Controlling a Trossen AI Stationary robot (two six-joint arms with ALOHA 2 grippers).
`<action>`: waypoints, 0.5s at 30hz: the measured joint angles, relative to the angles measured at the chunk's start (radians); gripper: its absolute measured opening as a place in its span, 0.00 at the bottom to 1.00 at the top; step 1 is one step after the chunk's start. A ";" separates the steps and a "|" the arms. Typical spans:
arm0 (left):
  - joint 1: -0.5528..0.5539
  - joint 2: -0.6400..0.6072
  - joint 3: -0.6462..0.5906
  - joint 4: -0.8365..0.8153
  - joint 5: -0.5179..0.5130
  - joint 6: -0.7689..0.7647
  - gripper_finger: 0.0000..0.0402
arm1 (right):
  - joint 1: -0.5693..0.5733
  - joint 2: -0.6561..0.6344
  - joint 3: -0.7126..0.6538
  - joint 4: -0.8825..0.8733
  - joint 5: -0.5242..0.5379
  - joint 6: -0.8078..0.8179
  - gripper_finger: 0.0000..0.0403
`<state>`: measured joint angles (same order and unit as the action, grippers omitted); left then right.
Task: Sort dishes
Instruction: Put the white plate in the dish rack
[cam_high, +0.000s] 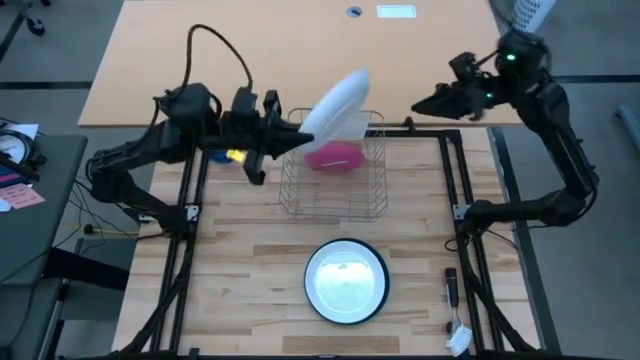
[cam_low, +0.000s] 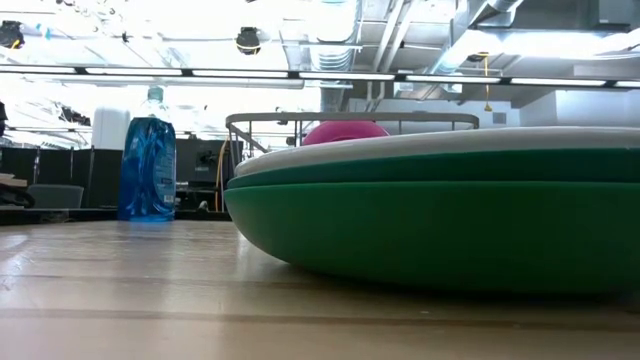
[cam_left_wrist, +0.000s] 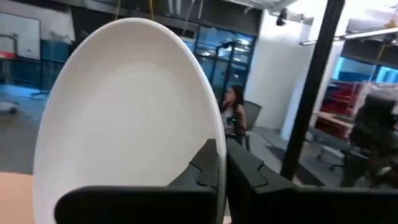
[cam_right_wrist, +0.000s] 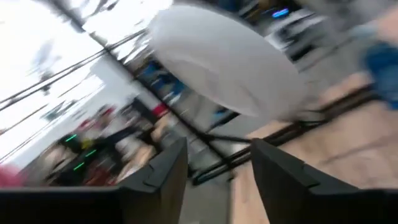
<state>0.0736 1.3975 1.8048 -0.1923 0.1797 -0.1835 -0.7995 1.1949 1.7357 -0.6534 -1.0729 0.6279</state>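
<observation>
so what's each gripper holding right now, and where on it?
The left gripper holds the white plate by its rim, at the edge nearest that arm, tilted up above the wire rack. The right gripper is open and holds nothing.

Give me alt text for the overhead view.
The left tool holds a white plate tilted above a wire rack that already has a pink plate. The right tool hovers, open, beside the rack; stacked plates sit nearer on the table.

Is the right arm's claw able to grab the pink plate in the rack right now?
Probably yes. The right claw is open and empty beside the wire rack. The pink plate stands in the rack, open from above, though the white plate in the left claw hangs close.
</observation>
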 joint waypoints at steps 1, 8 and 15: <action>0.001 -0.009 0.001 -0.006 -0.027 0.002 0.00 | -0.036 0.002 0.001 -0.048 0.018 -0.028 0.46; -0.003 -0.049 -0.003 -0.027 -0.032 0.029 0.00 | -0.166 0.077 -0.002 -0.562 0.382 -0.328 0.44; -0.004 -0.074 -0.001 -0.025 0.017 0.011 0.00 | -0.195 0.164 -0.002 -0.844 0.448 -0.652 0.31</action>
<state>0.0692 1.3234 1.8034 -0.2176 0.1968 -0.1721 -0.9949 1.3593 1.7332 -1.4972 -0.6249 -0.0242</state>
